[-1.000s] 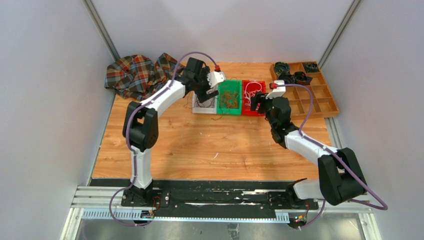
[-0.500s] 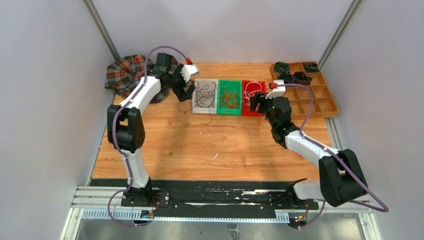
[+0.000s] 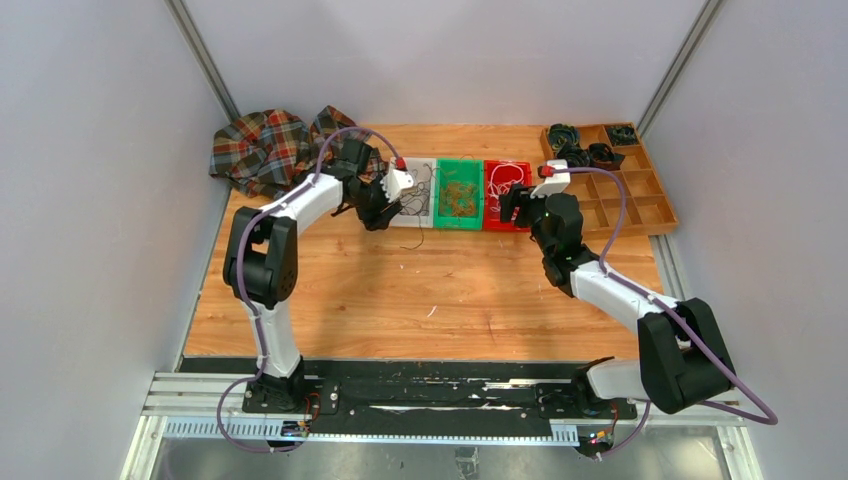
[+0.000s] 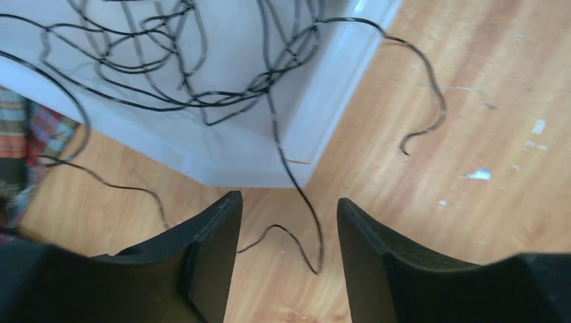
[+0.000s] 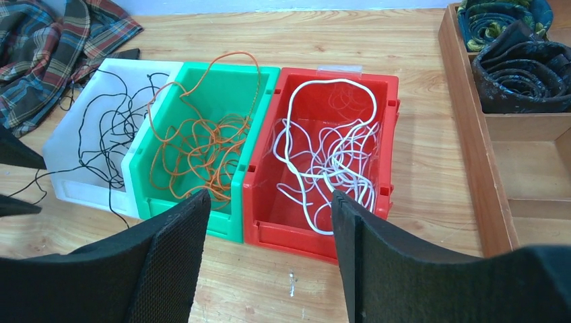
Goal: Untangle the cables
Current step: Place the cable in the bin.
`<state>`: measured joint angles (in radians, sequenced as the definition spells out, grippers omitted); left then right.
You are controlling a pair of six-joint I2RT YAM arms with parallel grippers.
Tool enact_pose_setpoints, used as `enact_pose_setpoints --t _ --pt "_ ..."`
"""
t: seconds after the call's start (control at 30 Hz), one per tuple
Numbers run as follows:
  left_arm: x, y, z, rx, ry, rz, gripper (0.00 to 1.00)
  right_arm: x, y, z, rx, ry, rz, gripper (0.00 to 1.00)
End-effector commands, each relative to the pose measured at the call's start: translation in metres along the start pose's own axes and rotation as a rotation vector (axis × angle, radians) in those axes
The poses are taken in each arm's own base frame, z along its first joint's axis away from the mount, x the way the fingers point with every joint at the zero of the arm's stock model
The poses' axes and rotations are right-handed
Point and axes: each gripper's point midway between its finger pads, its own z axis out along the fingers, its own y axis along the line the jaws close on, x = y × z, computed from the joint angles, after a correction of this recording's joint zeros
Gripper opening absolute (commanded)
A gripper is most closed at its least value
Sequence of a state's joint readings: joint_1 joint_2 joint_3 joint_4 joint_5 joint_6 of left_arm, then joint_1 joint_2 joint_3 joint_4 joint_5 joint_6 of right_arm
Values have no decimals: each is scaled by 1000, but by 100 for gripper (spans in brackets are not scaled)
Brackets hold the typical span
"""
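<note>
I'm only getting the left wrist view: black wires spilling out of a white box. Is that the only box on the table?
Observer: No. Two more stand in a row beside it: a green bin, then a red bin.
Operator: More black wires in those?
Observer: No black ones: orange cables fill the green bin, and white cables lie in the red one.

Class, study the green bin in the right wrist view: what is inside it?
The green bin holds only tangled copper-orange cables, with one loop rising above its back rim. Its near wall hides the front of the floor.
</note>
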<state>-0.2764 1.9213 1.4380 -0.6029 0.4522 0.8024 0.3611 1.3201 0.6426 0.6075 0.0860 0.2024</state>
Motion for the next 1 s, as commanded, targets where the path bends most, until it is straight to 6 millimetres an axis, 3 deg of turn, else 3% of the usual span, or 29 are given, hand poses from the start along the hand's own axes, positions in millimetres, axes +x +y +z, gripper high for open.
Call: enact_pose_setpoints --t 0.0,0.1,0.17,0.37,0.6,0.8,0.97 --pt "-23 51 -11 -282 -16 -21 47 -24 8 -3 -28 -56 22 66" --pt "-41 54 -25 -316 -45 -11 17 -27 9 -5 -30 -66 21 65" --pt "-57 55 -37 -344 -62 4 2 -29 8 -7 -29 -72 23 65" --pt "-101 45 -59 -413 -86 90 1 -29 9 -8 -31 -74 36 64" --pt "-137 66 -67 -676 -7 270 1 -30 9 -9 -28 -76 41 64" --pt "-138 96 -51 -783 120 366 1 -27 6 -13 -16 -74 38 64" --pt "-135 109 -48 -853 168 445 1 -24 3 -14 -8 -70 36 64"
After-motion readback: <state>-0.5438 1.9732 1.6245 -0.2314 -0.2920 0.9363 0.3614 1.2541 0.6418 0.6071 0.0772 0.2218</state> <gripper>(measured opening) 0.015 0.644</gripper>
